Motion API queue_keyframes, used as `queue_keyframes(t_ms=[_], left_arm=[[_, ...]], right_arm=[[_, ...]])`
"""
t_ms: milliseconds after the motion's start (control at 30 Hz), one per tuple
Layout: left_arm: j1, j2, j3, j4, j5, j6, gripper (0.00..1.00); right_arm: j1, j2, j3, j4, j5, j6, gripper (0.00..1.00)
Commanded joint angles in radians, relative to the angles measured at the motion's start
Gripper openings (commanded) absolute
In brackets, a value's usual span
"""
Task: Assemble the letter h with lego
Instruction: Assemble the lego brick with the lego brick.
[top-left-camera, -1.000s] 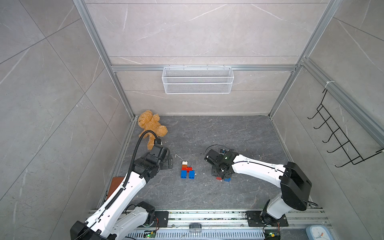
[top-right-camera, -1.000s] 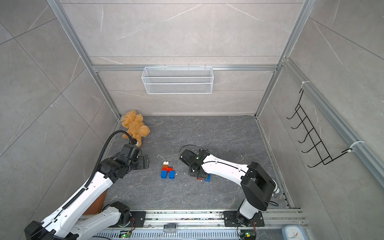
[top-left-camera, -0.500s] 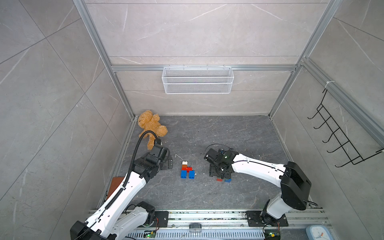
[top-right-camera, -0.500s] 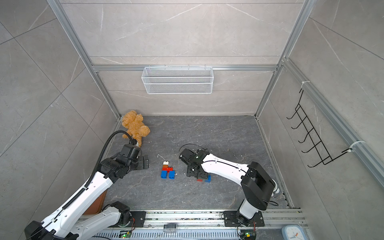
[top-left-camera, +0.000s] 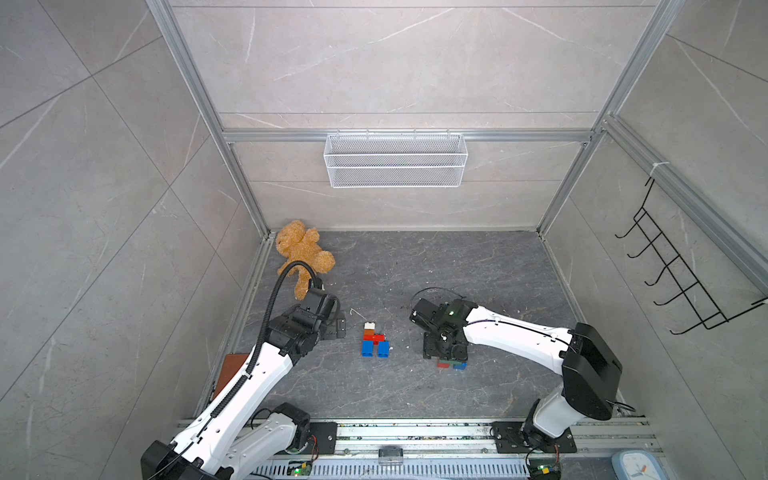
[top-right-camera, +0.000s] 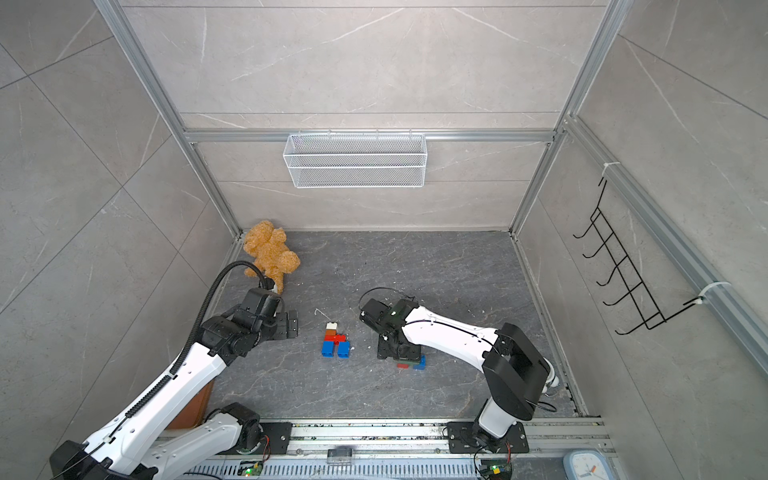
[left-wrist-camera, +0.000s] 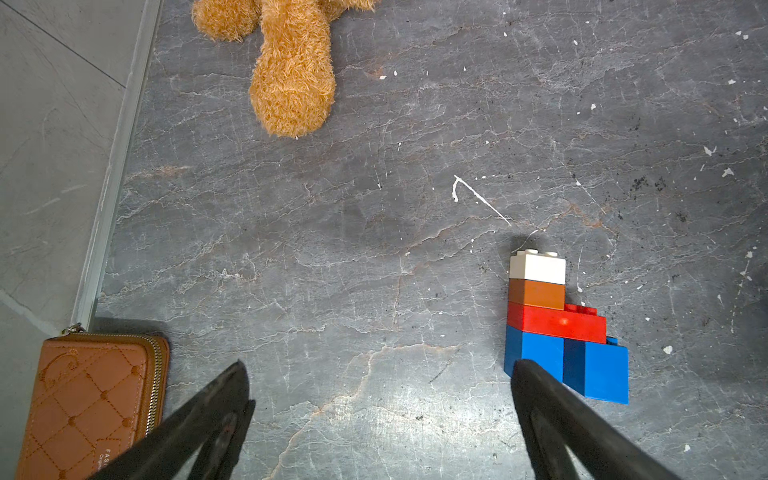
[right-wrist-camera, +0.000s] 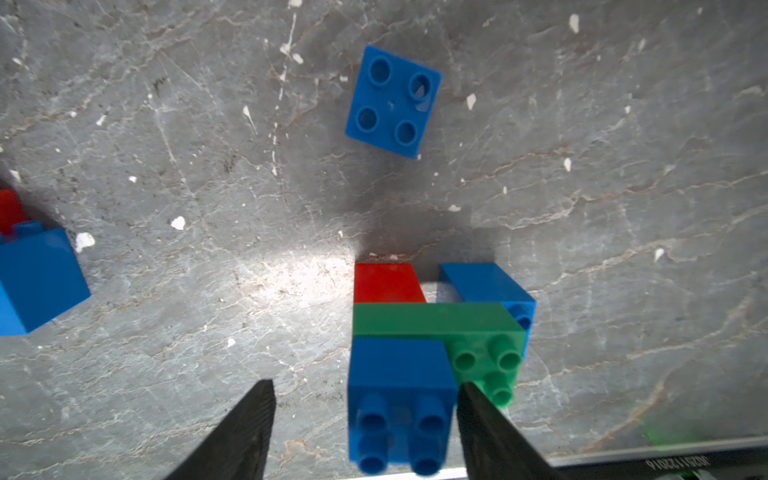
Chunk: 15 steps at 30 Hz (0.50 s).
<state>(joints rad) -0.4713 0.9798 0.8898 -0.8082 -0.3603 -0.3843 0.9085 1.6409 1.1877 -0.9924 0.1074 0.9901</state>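
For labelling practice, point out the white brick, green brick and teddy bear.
white brick (left-wrist-camera: 537, 269), left wrist view, side face
green brick (right-wrist-camera: 432, 319), right wrist view, long side
teddy bear (top-left-camera: 307, 253), in a top view, torso

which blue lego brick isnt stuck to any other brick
The blue brick lying by itself in the right wrist view. The other blue ones are attached to the green brick or sit under the long red brick.

Right claw over red-green-blue bricks; white-ended lego stack apart.
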Motion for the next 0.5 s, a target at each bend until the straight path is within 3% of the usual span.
queue_keyframes(t_ms=[0, 167, 467], left_arm=[[0.001, 0.000, 0.028, -0.013, -0.006, 0.018, 1.00], [0.001, -0.002, 0.029, -0.014, -0.018, 0.016, 1.00], [0.002, -0.021, 0.026, -0.019, -0.030, 0.011, 1.00]], right_arm=[[0.003, -0.023, 0.037, -0.058, 0.019, -0.015, 0.70], [-0.025, -0.081, 0.086, -0.082, 0.022, -0.036, 0.70], [-0.216, -0.022, 0.121, -0.021, -0.090, -0.097, 0.69]])
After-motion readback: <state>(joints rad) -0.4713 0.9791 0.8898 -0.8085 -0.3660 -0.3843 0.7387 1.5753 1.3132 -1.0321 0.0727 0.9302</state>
